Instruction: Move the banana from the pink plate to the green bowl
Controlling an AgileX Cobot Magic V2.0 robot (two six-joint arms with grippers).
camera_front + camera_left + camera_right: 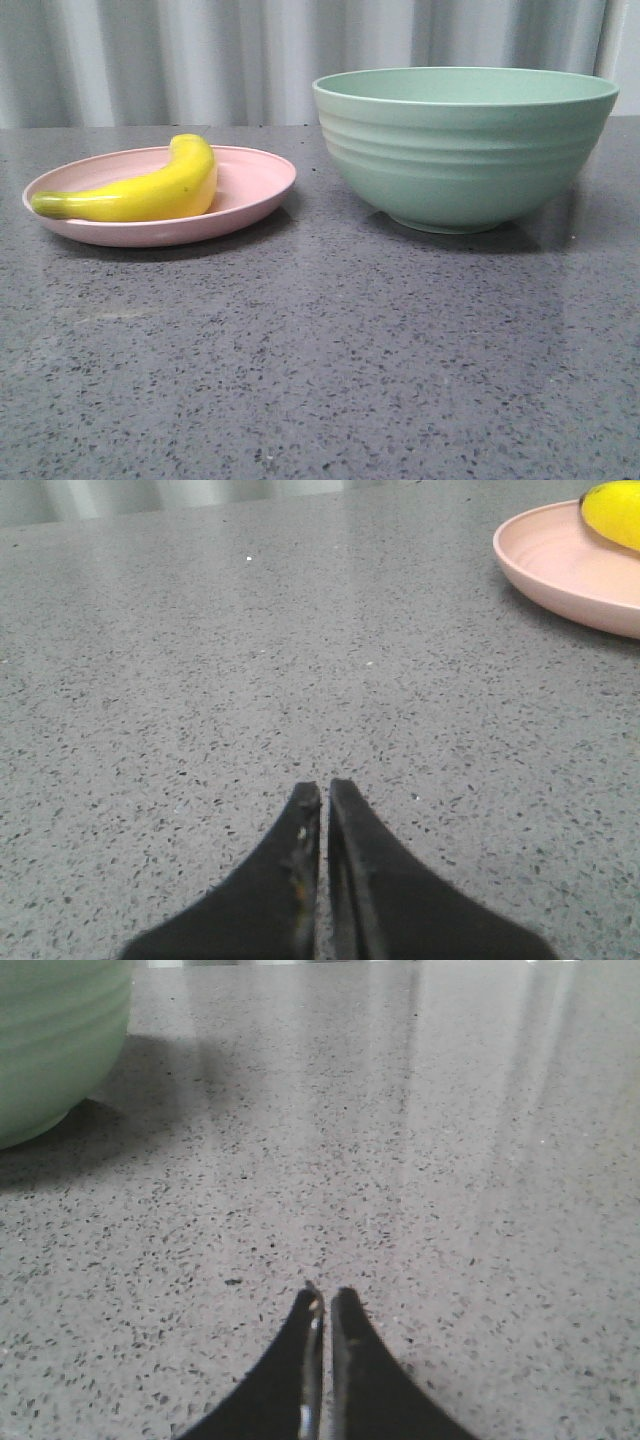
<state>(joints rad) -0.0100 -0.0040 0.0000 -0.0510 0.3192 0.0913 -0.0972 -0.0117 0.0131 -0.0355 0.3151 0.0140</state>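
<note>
Two arms' jaws closed, empty, one banana on one pink plate, one green bowl

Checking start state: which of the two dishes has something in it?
The pink plate, on the left in the front view: the banana lies on it. The green bowl to its right shows nothing above its rim, though its inside is hidden.

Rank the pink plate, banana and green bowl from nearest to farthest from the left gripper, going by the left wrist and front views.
From the left gripper, jaws shut:
1. Pink plate, near rim closest.
2. Banana, on the plate, beyond its rim.
3. Green bowl, on the plate's far side, toward the right arm.
</note>
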